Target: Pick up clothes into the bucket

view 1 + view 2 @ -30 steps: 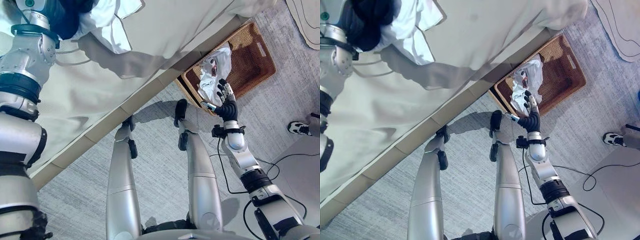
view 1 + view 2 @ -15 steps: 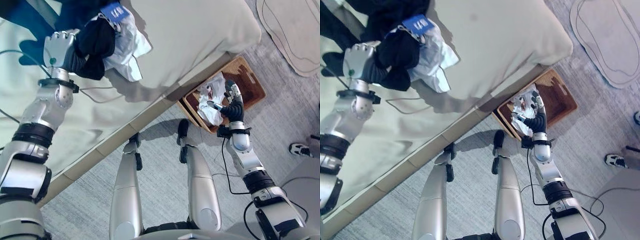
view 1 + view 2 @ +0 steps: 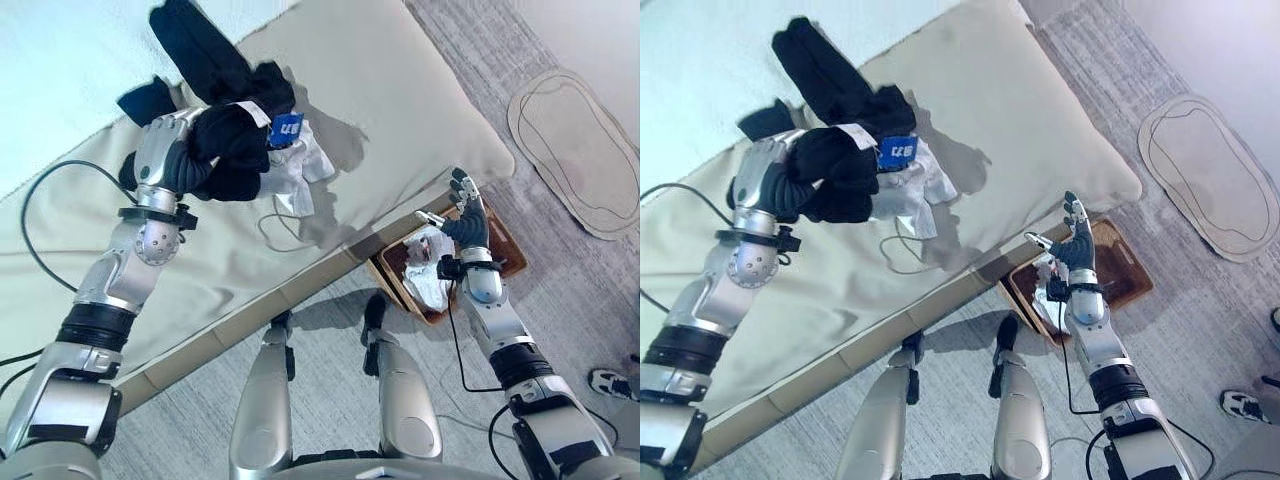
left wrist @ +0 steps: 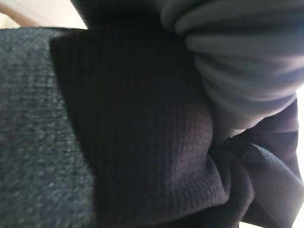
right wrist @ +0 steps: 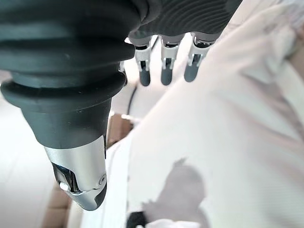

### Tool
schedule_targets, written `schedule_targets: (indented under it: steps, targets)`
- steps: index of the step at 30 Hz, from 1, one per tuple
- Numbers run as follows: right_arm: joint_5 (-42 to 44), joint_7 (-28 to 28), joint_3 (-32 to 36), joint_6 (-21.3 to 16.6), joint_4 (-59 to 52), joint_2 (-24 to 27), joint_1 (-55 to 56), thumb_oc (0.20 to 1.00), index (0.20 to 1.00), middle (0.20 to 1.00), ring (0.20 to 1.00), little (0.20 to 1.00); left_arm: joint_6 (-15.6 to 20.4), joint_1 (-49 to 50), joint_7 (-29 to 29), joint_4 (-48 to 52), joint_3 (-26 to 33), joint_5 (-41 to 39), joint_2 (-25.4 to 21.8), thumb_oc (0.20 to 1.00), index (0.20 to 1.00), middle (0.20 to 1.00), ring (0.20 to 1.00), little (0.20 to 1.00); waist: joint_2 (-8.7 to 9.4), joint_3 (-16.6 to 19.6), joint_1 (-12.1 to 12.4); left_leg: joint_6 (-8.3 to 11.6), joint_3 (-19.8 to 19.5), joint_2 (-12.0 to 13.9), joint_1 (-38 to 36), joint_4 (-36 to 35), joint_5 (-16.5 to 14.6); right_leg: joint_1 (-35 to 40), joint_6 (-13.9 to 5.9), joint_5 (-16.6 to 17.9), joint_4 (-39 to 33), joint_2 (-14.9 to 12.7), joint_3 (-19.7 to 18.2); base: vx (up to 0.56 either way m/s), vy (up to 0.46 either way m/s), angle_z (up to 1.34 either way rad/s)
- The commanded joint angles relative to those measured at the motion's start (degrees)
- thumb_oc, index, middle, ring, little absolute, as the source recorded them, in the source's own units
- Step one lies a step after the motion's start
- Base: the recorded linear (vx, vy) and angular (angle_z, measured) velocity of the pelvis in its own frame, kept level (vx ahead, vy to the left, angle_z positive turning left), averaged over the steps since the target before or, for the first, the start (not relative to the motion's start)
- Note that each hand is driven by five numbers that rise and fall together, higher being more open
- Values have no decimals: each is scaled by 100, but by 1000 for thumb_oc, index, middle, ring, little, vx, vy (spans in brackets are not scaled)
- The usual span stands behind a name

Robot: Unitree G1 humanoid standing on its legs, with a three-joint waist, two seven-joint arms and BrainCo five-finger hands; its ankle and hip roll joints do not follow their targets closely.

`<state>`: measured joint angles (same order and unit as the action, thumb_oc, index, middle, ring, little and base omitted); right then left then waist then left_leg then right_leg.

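Left eye view: the robot's left hand (image 3: 165,150) is curled round a bundle of black knitted clothes (image 3: 225,150) on the beige-covered bed (image 3: 400,110), with a white garment and a blue tag (image 3: 295,160) lying against the bundle. A further length of black cloth trails up the bed beyond the hand.

The right hand (image 3: 465,215) hangs with fingers spread and nothing in them, just above the brown wicker basket (image 3: 505,250) on the grey carpet beside the bed. A white garment (image 3: 430,270) already lies inside the basket.

Judgement: one item is deposited; the step in hand is gathering the dark bundle. The next move calls for lifting it clear of the bed and carrying it across to the basket, which stands well apart from the left hand, near the right one.

The left wrist view gives only close dark ribbed knit (image 4: 137,137) and the hand's own grey ribbed thumb, which supports contact with the cloth but not where the fingers lie. The right wrist view shows straight fingers (image 5: 164,66) over white cloth (image 5: 228,142), confirming an empty hand.
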<state>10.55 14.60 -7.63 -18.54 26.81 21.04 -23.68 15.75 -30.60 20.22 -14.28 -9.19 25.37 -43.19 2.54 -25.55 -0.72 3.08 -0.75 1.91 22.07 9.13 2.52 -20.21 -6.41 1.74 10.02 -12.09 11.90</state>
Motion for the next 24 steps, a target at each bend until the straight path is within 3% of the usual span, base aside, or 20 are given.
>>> schedule_targets:
  steps: [1, 9, 18, 24]
  targets:
    - [-216, -113, -30, -101, -12, 93, 173, 1000, 1000, 1000, 1000, 1000, 488, 200, -59, 489, 376, -590, 202, 200, 200, 200, 200, 200, -59, 871, -41, 158, -149, 76, -12, 19, -84, 417, -444, 368, -443, -317, -166, 58, -30, 0]
    - [-224, -313, -85, -32, 58, 120, 240, 1000, 1000, 1000, 1000, 1000, 1091, 545, -548, 1426, 683, -2514, 373, 200, 200, 200, 200, 200, -126, 1214, 53, 169, -160, 133, -630, -215, -133, 993, -429, 290, -596, -252, -88, 58, -22, 3]
    - [-251, -487, -221, -1, -79, 85, 397, 1000, 1000, 1000, 1000, 1000, 1182, 267, -870, 1913, 594, -3260, 424, 200, 200, 200, 200, 200, -137, 1556, 67, 181, -122, 162, -1094, -407, -131, 1451, -428, 284, -811, -189, 26, 53, -26, 0]
    - [-197, -1071, -590, -4, -729, 312, 431, 1000, 1000, 1000, 1000, 1000, 1194, -57, -1819, 2378, 5, -4618, 687, 200, 200, 200, 200, 200, -139, 1829, 40, 196, -87, 186, -1456, -634, -92, 1742, -433, 275, -947, -116, 60, 43, -21, 0]
